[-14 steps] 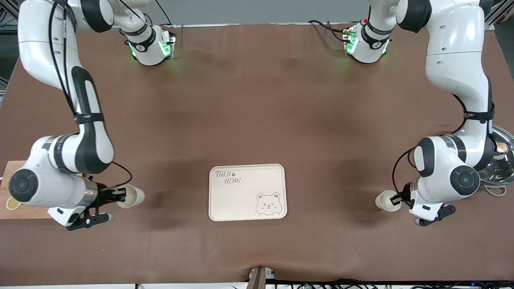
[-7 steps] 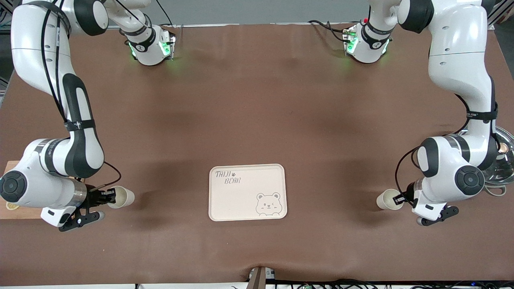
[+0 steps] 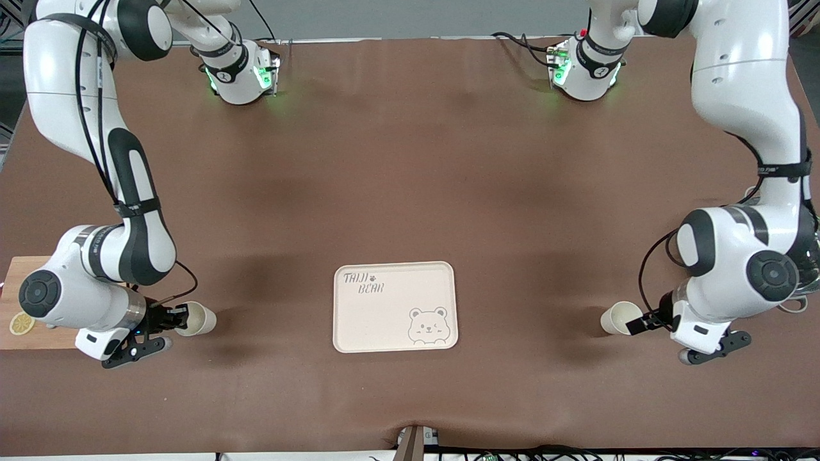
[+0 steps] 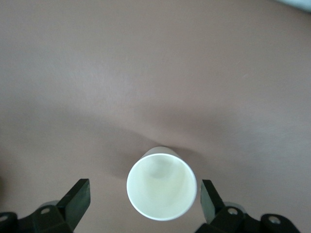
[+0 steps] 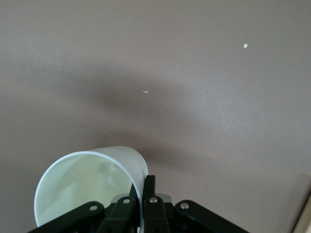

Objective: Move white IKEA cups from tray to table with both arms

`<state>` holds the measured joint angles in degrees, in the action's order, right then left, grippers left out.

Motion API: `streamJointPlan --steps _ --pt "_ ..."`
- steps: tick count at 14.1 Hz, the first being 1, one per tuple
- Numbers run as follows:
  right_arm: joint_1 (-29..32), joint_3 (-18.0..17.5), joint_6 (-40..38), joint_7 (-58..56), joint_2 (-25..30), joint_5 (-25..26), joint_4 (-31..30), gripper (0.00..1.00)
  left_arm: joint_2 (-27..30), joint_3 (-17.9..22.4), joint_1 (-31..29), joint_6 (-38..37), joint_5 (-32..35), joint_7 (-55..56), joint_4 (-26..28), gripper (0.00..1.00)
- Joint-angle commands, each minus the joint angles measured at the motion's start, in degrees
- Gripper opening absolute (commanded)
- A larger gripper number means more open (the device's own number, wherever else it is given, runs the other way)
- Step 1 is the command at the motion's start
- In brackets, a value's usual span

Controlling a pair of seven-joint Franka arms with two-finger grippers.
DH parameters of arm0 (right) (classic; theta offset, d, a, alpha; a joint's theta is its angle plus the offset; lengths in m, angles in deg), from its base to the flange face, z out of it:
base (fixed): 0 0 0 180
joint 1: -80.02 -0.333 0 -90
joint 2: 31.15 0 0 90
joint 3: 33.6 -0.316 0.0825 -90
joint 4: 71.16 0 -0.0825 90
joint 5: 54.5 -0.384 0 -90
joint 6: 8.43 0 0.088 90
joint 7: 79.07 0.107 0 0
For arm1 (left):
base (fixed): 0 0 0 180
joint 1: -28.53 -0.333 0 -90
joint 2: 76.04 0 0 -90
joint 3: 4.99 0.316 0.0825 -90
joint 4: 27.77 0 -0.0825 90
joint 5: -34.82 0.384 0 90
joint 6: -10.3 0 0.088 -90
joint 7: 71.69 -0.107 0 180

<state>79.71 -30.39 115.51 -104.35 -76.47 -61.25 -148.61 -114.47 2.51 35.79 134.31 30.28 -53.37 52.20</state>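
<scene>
One white cup [image 3: 195, 319] is pinched at its rim by my right gripper [image 3: 178, 318] near the right arm's end of the table. In the right wrist view the fingers [image 5: 150, 187] are shut on the wall of the cup [image 5: 87, 182], which leans. The second white cup [image 3: 616, 318] stands upright on the table near the left arm's end. My left gripper [image 3: 633, 324] is open above it. In the left wrist view the cup [image 4: 162, 184] shows between the gripper's spread fingers [image 4: 77, 196] with a gap on each side.
A cream tray with a bear drawing [image 3: 359, 326] lies in the middle, between the two cups. A wooden board with a lemon slice [image 3: 16, 282] is at the right arm's end. A metal lid [image 3: 808, 269] lies under the left arm.
The right gripper carried its cup toward the right arm's end. The left gripper has opened and let go of its cup, and the left arm has drawn back a little.
</scene>
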Motion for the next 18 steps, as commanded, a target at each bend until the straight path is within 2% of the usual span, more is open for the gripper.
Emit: streamJointPlan --steps 1,11,12,13,14,18 --pt "0.8 -0.7 1.5 -1.3 -0.6 -0.5 -0.2 0.0 5.6 -0.1 -0.1 -2.0 -0.4 -1.2 1.6 1.0" --pt "0.7 -0.7 3.4 -1.2 -2.1 -0.8 -0.2 0.0 17.2 -1.0 0.1 -15.9 -0.3 -6.4 1.4 1.0" --pt "0.7 -0.7 3.4 -1.0 -2.1 -0.8 -0.2 0.18 18.3 -1.1 0.0 -17.0 -0.3 -7.3 1.4 1.0" --pt "0.6 -0.7 3.4 -0.8 -2.1 -0.9 -0.2 0.82 19.2 -1.0 -0.1 -18.2 -0.3 -7.9 1.4 1.0" --pt "0.7 -0.7 3.4 -0.7 -2.1 -1.0 -0.2 1.0 19.8 -0.9 -0.1 -18.8 -0.2 -8.0 1.3 1.0" --pt "0.6 -0.8 2.5 0.0 -1.4 -1.1 0.6 1.0 22.3 -0.6 -0.4 -20.9 0.0 -7.9 0.5 1.0"
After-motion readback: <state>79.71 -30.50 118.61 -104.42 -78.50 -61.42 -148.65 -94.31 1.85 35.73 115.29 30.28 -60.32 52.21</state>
